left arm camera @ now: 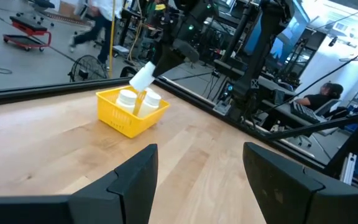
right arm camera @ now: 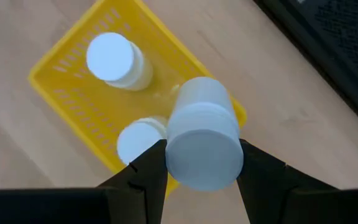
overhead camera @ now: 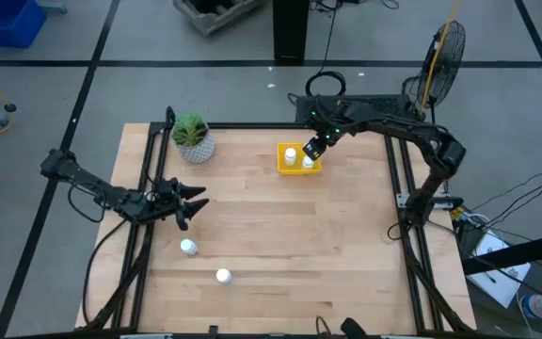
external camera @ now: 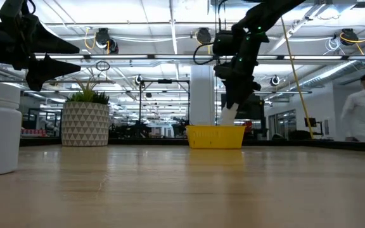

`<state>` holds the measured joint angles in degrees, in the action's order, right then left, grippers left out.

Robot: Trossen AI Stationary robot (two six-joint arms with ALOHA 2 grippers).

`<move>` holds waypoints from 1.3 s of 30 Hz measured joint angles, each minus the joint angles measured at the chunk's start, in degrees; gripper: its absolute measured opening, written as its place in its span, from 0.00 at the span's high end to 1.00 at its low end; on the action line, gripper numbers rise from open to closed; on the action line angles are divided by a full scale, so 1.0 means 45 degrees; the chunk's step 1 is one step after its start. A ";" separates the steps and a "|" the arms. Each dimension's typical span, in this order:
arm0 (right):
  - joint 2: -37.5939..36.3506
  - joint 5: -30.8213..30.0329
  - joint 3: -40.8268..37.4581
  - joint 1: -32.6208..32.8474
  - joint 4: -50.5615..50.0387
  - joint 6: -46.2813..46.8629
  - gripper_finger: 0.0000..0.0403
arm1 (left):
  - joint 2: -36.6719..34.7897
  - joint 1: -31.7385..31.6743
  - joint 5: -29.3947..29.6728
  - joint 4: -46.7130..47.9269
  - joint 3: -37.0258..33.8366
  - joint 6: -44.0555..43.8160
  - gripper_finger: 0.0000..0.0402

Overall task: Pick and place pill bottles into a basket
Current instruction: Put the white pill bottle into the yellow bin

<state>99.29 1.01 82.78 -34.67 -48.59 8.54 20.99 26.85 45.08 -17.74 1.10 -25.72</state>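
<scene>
Two white pill bottles are seen standing upright inside the yellow basket, one toward a corner and the other beside it, partly hidden by a third pill bottle. That third bottle is held tilted just above the basket by the right pincer, whose fingers are closed on its sides. In the high view the basket is placed to the right of the potted plant on the table. Two more pill bottles are left standing on the table, well apart from the basket. The left pincer is held partly open above the table, between the plant and those two bottles.
</scene>
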 joint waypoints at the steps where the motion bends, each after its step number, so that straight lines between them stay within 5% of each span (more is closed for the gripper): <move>1: 0.0239 -0.0056 0.0283 0.0014 -0.0152 -0.0028 0.63 | 0.0000 0.0004 0.0000 0.0000 0.0000 -0.0042 0.40; 15: 0.2462 0.0842 0.1578 0.0043 -0.1408 -0.0903 0.63 | 0.0000 0.0001 0.0000 -0.0005 0.0000 -0.0073 0.40; 21: 0.2519 0.0852 0.1580 0.0019 -0.1302 -0.1093 0.62 | 0.0000 0.0004 -0.0005 -0.0005 0.0000 -0.0028 0.40; 29: 0.2531 0.0877 0.1555 -0.0054 -0.1247 -0.1151 0.47 | 0.0000 0.0003 -0.0005 -0.0005 0.0000 -0.0049 0.40; 39: 0.2443 0.0867 0.1532 -0.0049 -0.1288 -0.1151 0.48 | 0.0000 0.0003 -0.0004 -0.0005 0.0000 -0.0036 0.40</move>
<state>110.29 4.91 89.67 -34.89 -54.39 3.36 20.99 26.87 45.06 -17.76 1.10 -25.88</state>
